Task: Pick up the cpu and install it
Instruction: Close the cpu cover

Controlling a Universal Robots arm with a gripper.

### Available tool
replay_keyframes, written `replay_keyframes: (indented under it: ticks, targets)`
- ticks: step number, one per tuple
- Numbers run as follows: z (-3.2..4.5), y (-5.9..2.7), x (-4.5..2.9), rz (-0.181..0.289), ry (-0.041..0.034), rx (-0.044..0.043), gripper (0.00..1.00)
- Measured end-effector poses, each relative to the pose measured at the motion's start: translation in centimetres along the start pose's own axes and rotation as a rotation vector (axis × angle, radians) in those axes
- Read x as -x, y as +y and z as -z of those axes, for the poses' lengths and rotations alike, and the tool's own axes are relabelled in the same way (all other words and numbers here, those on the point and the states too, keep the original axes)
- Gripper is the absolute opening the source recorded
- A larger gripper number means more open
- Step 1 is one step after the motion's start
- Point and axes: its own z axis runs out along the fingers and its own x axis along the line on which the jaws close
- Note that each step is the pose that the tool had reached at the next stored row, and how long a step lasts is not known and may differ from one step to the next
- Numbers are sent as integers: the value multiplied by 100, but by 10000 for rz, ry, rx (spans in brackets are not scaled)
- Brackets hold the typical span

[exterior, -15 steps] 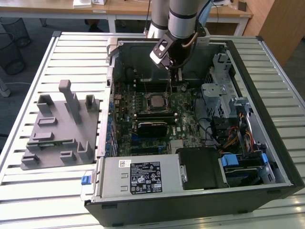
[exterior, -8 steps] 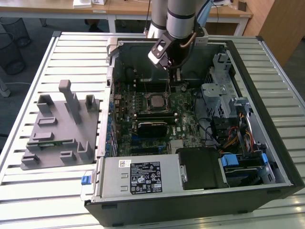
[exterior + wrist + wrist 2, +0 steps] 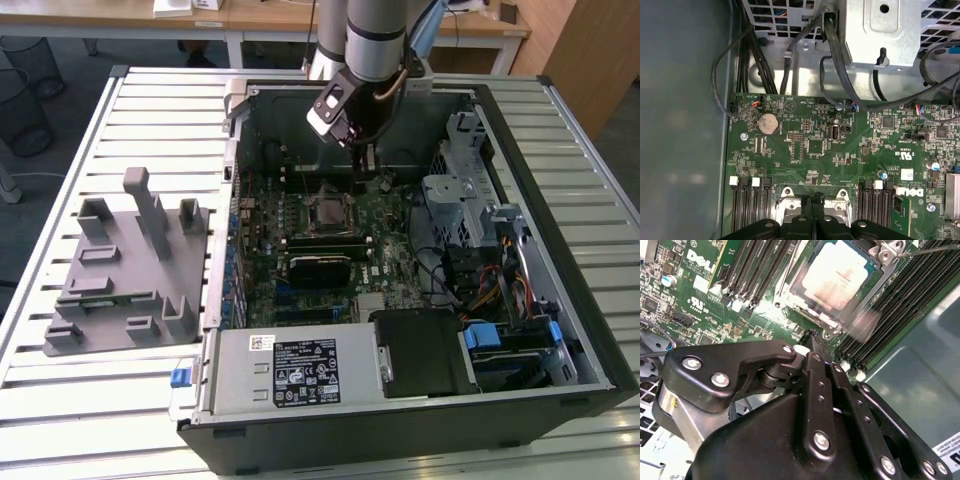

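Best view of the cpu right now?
Second wrist view: the cpu lies in its socket, silvery top plain. Exterior view shows it small; in the first wrist view the gripper hides most of it.

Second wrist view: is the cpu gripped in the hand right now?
No, the cpu lies flat in the motherboard socket, apart from the shut, empty hand.

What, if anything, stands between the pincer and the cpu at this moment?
Nothing visible does. The cpu lies uncovered in its socket on the motherboard. The pincer, shut and holding nothing, hangs just off the socket's edge, with only open air between its tips and the chip.
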Motion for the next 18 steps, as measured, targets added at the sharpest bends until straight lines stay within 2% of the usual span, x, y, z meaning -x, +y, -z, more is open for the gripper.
replay_keyframes:
  ticks: [5, 13, 18]
  targets:
    - [-14, -64, -3, 0, -1, 0, 11]
    - [-45, -311, -12, -1, 2, 1, 11]
    - [-46, -359, -14, 0, 7, 5, 11]
